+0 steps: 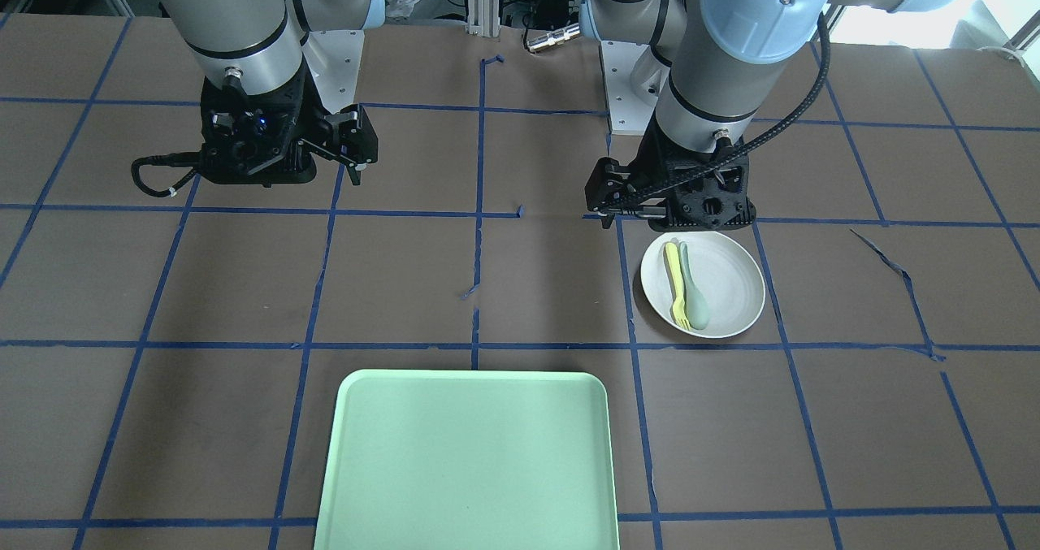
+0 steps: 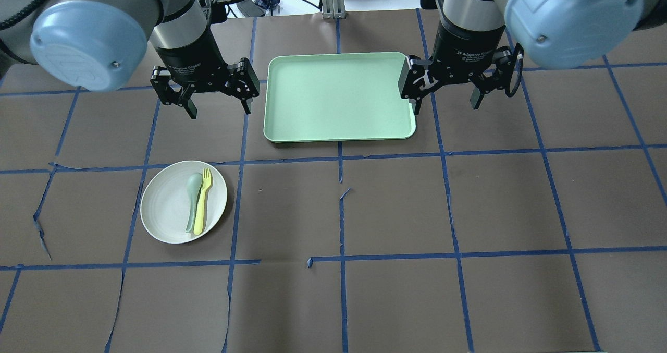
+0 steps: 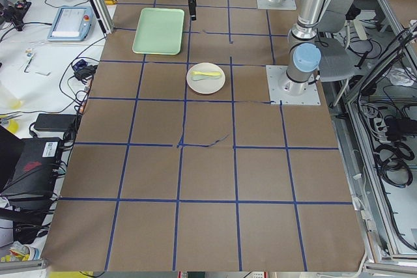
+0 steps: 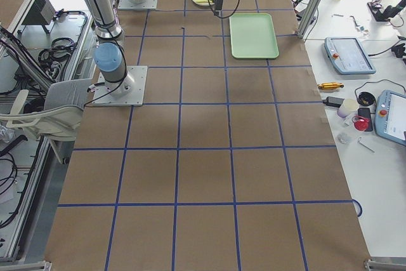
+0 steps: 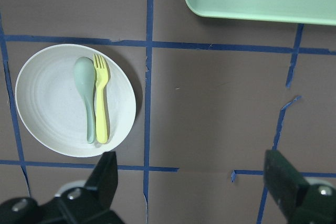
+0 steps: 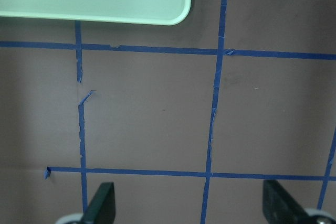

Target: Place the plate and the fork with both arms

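- Plate [image 2: 164, 207]: you will find it flat on the brown table [image 2: 469, 212], on the robot's left side, well apart from the tray; not yet lifted.
- Fork [image 2: 202, 203]: lies on the plate, right beside the grey-green spoon [image 2: 193, 199]; untouched.
- Tray [image 2: 338, 95]: mint-green, nothing on it; presumably your destination.
- Left gripper [image 2: 220, 110]: jaws spread wide, holding nothing, raised above the table near the plate.
- Right gripper [image 2: 446, 107]: jaws likewise apart, empty, raised near the tray.
- Progress: judge it unstarted; both picks and both placements remain.
- Views: your left wrist camera shows plate, fork and spoon together; the right wrist camera shows only a tray corner and blue tape lines [image 6: 215, 114].
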